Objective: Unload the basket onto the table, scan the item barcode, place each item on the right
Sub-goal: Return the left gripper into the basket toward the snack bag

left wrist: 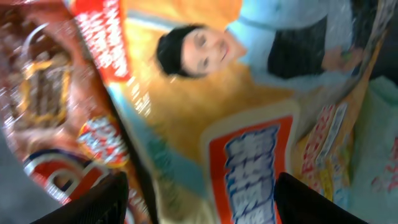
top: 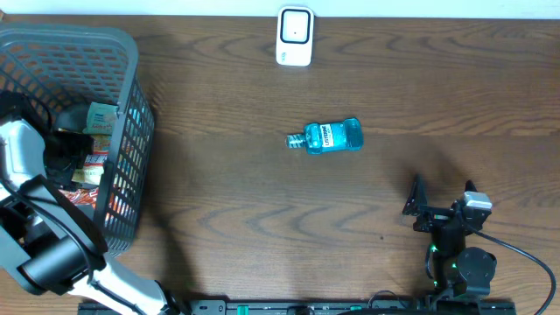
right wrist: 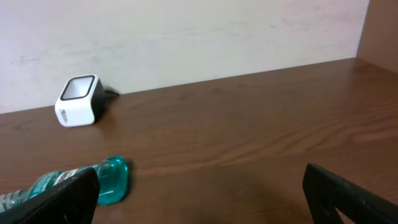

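L arm down in basket [top: 131,54], over a snack packet – prob. next item to scan.
L end effector [left wrist: 199,200] has fingers apart w/ nothing clamped, close above the packet [left wrist: 205,106], likely lining up a pick. Scanner [top: 295,37] stands at far edge of tabletop [top: 219,219]. Mouthwash bottle [top: 325,137] lies on its side mid-tabletop, well apart from both arms. R end effector [right wrist: 200,194] is raised near front edge, fingers wide apart, empty – out of L's way.

One mouthwash bottle [top: 325,137], one scanner [top: 295,36], one basket [top: 133,131].
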Controlling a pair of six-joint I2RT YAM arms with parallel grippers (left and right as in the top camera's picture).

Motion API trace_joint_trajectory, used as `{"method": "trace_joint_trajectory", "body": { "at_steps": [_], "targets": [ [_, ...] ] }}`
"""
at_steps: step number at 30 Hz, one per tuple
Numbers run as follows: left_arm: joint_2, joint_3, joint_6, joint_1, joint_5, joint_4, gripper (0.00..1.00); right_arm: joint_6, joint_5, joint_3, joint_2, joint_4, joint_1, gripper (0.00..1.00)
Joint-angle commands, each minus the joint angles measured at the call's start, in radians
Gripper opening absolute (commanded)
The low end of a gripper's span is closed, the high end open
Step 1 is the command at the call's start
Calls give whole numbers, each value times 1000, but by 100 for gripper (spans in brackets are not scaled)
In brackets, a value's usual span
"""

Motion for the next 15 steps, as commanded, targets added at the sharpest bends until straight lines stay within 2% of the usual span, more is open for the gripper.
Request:
{"method": "trace_joint_trajectory", "body": {
  "at_steps": [1, 7, 9, 12, 14, 15],
  "targets": [
    [44, -3, 10, -10, 13, 28, 75, -14, -3, -2, -5, -4, -3, 99],
    [103, -4, 10, -56, 13, 60, 75, -14, -3, -2, -5, -4, -3, 99],
    [122, -4, 10, -79, 13, 59, 62, -14, -3, -2, -5, -4, -3, 99],
    [122, 0, 10, -97, 13, 65, 27, -14, -3, -2, -5, -4, -3, 99],
    [109, 16, 11, -97, 12, 58, 8, -14, -3, -2, -5, -4, -3, 99],
    [100, 24, 11, -94, 12, 53, 8, -14, -3, -2, -5, -4, -3, 99]
  ]
}}
